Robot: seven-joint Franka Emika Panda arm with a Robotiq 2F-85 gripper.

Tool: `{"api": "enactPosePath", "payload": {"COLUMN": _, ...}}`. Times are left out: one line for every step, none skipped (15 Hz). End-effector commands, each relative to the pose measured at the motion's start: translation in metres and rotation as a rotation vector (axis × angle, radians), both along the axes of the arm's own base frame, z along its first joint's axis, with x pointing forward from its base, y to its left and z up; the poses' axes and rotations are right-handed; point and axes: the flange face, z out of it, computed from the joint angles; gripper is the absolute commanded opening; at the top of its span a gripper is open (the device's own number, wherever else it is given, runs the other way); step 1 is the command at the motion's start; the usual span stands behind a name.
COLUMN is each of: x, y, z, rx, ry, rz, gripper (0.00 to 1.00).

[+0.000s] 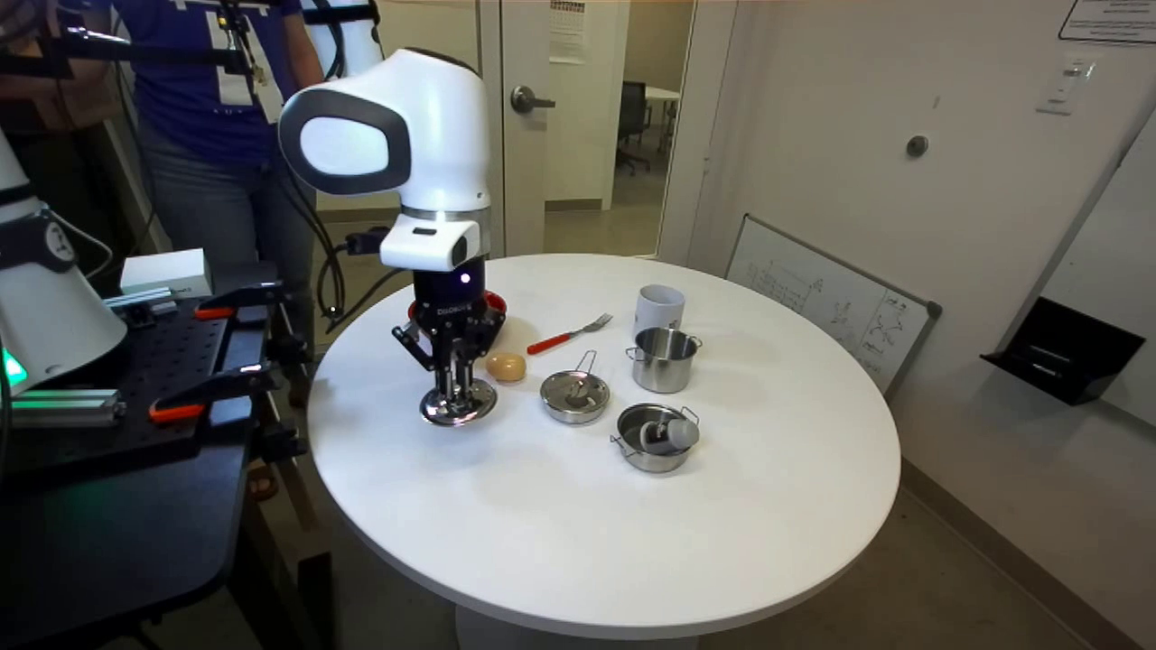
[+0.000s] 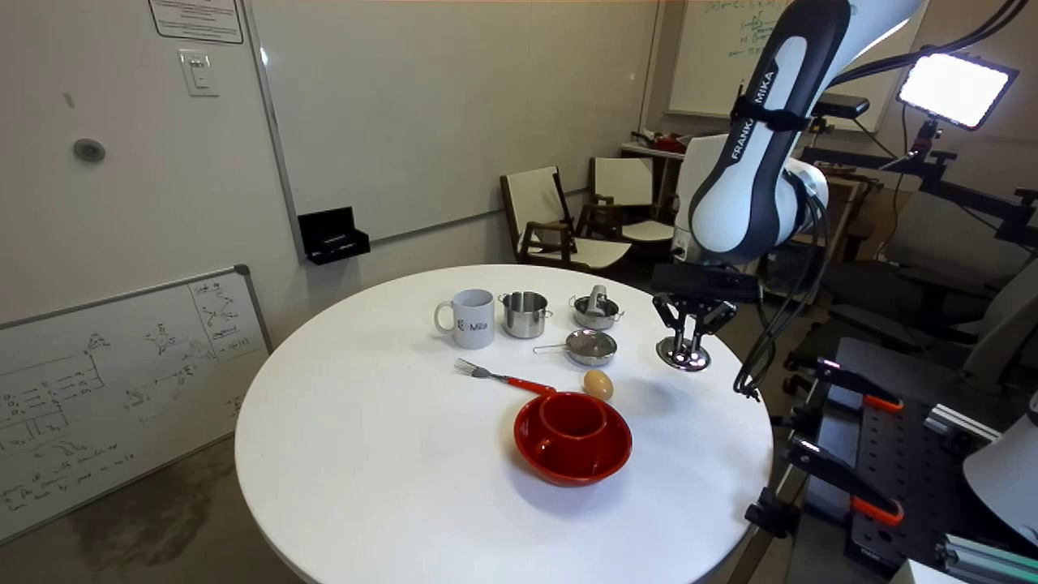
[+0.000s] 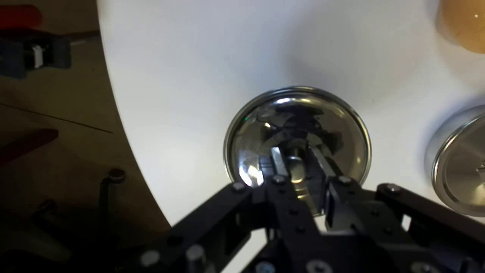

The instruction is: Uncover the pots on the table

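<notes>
While gripping a round steel lid [image 3: 297, 121] by its middle in the gripper [image 3: 294, 157], have the fingers [image 3: 279, 162] drawn in tight on it and aimed straight down, near the edge of the round white table [image 1: 560, 533]. Cannot tell about contact between lid and tabletop. Find, grouped on that table, a small long-handled pot [image 1: 575, 415], nearest to the held lid and capped with a flat cover [image 3: 458, 170] of its own; a tall two-handled pot [image 2: 523, 326], uncovered, just beside a pale grey mug [image 2: 474, 316]; and a low two-handled pot [image 1: 652, 461], likewise uncovered, with a grey piece [image 1: 673, 434] tilted inside, too unclear to name. See a tan egg [image 2: 598, 384] near the long-handled pot, on the side toward a red bowl [image 2: 612, 446], with a red cup [image 2: 580, 444] set down inside the bowl. Note also a red-handled fork [image 2: 504, 378] lying near the egg, with tines toward the mug. Make out, in an exterior view, a person [image 1: 185, 144] in a blue shirt behind the white arm [image 1: 442, 126], with legs partly hidden behind the dark bench [image 1: 117, 533]; in an exterior view, a bright light panel [image 2: 957, 89] beyond the arm and two chairs [image 2: 535, 201] past the table; in both exterior views, a whiteboard [image 1: 813, 293] leaning against the wall [image 1: 813, 108] beside the table.
</notes>
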Motion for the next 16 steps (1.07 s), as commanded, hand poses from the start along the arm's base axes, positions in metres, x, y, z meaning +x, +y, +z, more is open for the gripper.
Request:
{"api": "enactPosePath", "payload": {"x": 0.000, "y": 0.001, "z": -0.011, "rx": 0.029, "ry": -0.055, "rz": -0.006, "gripper": 0.05}}
{"api": "enactPosePath", "payload": {"x": 0.004, "y": 0.002, "z": -0.014, "rx": 0.041, "ry": -0.067, "rz": 0.000, "gripper": 0.05}}
{"api": "enactPosePath", "payload": {"x": 0.008, "y": 0.003, "z": -0.017, "rx": 0.052, "ry": -0.076, "rz": 0.010, "gripper": 0.05}}
{"api": "enactPosePath", "payload": {"x": 0.013, "y": 0.004, "z": -0.021, "rx": 0.065, "ry": -0.080, "rz": 0.021, "gripper": 0.05}}
{"api": "enactPosePath", "payload": {"x": 0.018, "y": 0.004, "z": -0.024, "rx": 0.078, "ry": -0.081, "rz": 0.033, "gripper": 0.05}}
{"api": "enactPosePath", "payload": {"x": 0.022, "y": 0.004, "z": -0.026, "rx": 0.091, "ry": -0.081, "rz": 0.045, "gripper": 0.05}}
{"api": "enactPosePath", "payload": {"x": 0.027, "y": 0.003, "z": -0.029, "rx": 0.102, "ry": -0.080, "rz": 0.057, "gripper": 0.05}}
{"api": "enactPosePath", "payload": {"x": 0.031, "y": 0.002, "z": -0.033, "rx": 0.109, "ry": -0.075, "rz": 0.072, "gripper": 0.05}}
{"api": "enactPosePath", "payload": {"x": 0.035, "y": 0.001, "z": -0.035, "rx": 0.118, "ry": -0.074, "rz": 0.084, "gripper": 0.05}}
{"api": "enactPosePath", "payload": {"x": 0.039, "y": 0.001, "z": -0.038, "rx": 0.122, "ry": -0.071, "rz": 0.095, "gripper": 0.05}}
{"api": "enactPosePath", "payload": {"x": 0.043, "y": 0.000, "z": -0.041, "rx": 0.124, "ry": -0.066, "rz": 0.108, "gripper": 0.05}}
{"api": "enactPosePath", "payload": {"x": 0.047, "y": 0.000, "z": -0.045, "rx": 0.125, "ry": -0.054, "rz": 0.121, "gripper": 0.05}}
{"api": "enactPosePath", "payload": {"x": 0.050, "y": -0.001, "z": -0.048, "rx": 0.127, "ry": -0.036, "rz": 0.131, "gripper": 0.05}}
{"api": "enactPosePath", "payload": {"x": 0.053, "y": -0.001, "z": -0.051, "rx": 0.133, "ry": -0.016, "rz": 0.138, "gripper": 0.05}}
{"api": "enactPosePath", "payload": {"x": 0.055, "y": -0.001, "z": -0.053, "rx": 0.137, "ry": 0.003, "rz": 0.143, "gripper": 0.05}}
{"api": "enactPosePath", "payload": {"x": 0.057, "y": -0.001, "z": -0.055, "rx": 0.141, "ry": 0.023, "rz": 0.149, "gripper": 0.05}}
